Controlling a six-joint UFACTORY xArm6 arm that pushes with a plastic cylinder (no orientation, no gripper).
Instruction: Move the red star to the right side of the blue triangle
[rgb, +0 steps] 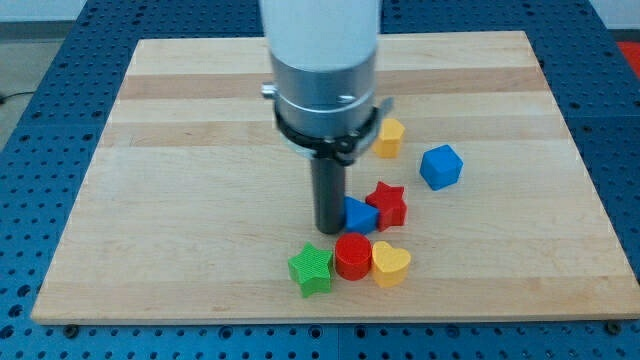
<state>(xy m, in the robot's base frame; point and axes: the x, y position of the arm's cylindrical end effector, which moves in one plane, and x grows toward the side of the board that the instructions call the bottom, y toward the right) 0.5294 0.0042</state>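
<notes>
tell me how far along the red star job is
Looks mostly done: the red star already sits just to the view's right of the blue triangle, touching it. In hand: my tip stands against the triangle's left side. Left: perhaps only backing the tip away without nudging the green star or red cylinder below.

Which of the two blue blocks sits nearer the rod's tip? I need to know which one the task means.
The blue triangle, right beside my tip and touching the red star. The blue cube sits apart, toward the view's right.
</notes>
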